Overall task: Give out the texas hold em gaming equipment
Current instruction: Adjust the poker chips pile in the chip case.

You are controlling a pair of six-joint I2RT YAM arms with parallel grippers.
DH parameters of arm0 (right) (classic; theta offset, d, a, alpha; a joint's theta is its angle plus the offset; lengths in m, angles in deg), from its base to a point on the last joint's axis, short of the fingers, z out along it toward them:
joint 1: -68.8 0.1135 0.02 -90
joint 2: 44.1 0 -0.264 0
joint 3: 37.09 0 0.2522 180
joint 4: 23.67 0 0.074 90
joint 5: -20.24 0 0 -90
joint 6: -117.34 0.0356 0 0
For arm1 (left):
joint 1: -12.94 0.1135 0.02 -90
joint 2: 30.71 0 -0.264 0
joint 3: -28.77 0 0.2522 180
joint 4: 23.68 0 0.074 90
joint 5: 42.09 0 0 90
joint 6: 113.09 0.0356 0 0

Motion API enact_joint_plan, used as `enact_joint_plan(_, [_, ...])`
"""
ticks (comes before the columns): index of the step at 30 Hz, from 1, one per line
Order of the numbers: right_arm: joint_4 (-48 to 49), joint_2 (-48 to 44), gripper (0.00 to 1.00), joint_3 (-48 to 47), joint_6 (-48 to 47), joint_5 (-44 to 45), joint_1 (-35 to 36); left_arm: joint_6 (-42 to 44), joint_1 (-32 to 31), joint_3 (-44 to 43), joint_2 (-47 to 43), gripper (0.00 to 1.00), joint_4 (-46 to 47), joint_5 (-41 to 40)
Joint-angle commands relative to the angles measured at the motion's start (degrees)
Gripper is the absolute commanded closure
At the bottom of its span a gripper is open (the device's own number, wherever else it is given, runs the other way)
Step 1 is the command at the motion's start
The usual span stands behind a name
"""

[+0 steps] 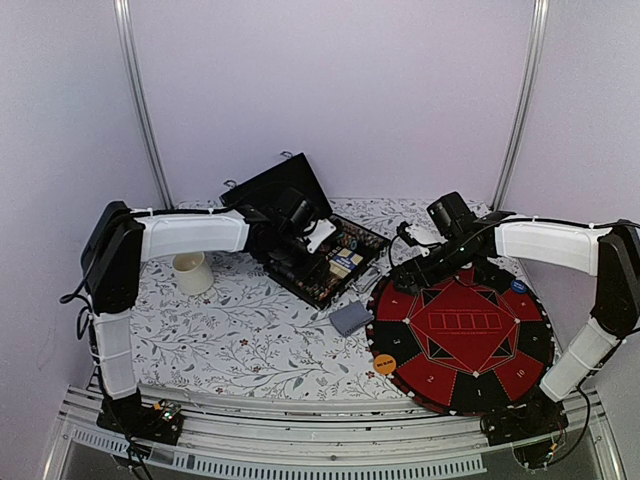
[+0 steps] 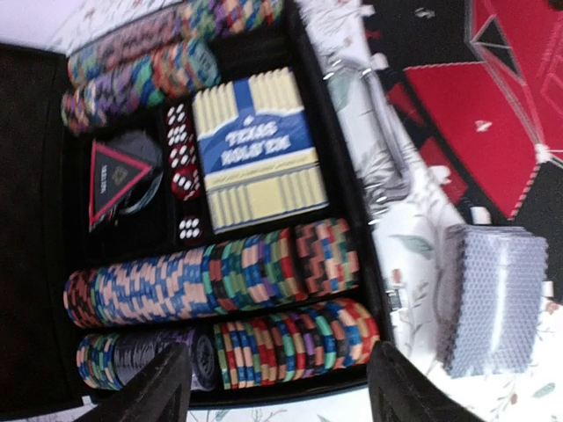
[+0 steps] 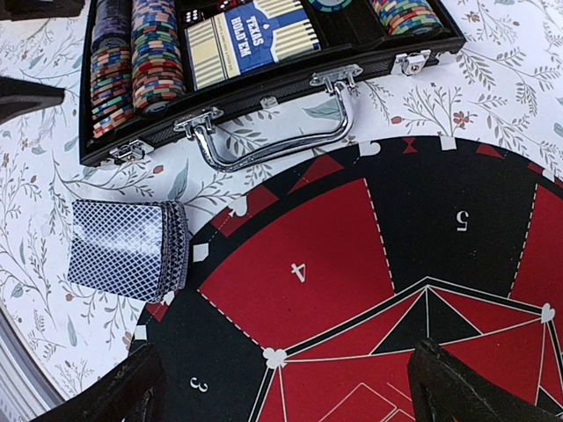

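Left claw point(image 2: 280, 374) released, poised over chips point(image 2: 220, 281) in open case point(image 2: 35, 264), right claw point(image 3: 286, 378) released above mat point(image 3: 299, 272), card deck point(image 3: 127, 249) at mat's edge

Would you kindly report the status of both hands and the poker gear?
Left hand open over chips in case. Right hand open above mat. Deck on table beside mat. Nothing in the way.

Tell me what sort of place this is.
Probably a robot test booth, not a card room: plain lilac walls and metal posts enclose one table, two robot arms are bolted at its near edge, and a round poker mat and open chip case lie on a floral cloth.
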Motion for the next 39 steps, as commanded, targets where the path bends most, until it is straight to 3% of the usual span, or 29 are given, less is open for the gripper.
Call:
enact_joint_plan(1, [0.29, 0.8, 0.02, -0.29, -0.31, -1.11, -0.28, 2.06, -1.88, 1.6, -1.3, 0.28, 2.55, 2.94])
enact_joint_plan(13, [0.42, 0.64, 0.02, 0.65, -0.57, -1.29, -0.29, 2.22, -2.22, -0.06, 3.89, 0.4, 0.42, 4.64])
enact_joint_plan(19, [0.39, 0.8, 0.02, 0.57, -0.66, -1.57, -0.36, 2.14, -2.11, -0.17, 5.03, 0.41, 0.09, 2.04])
enact_joint_plan(25, [0.31, 0.63, 0.02, 0.62, -0.73, -1.54, -0.37, 1.83, -1.59, -0.33, 5.57, 0.48, -0.15, -2.12])
enact_joint_plan(36, [-0.03, 0.8, 0.02, 0.51, -0.84, -2.05, -0.35, 1.88, -1.29, -0.01, 5.24, 0.47, -1.33, -4.77])
enact_joint_plan(39, [-0.17, 0.89, 0.02, 0.54, -0.84, -2.19, -0.38, 1.87, -1.52, 0.02, 3.78, 0.47, -0.69, -1.38])
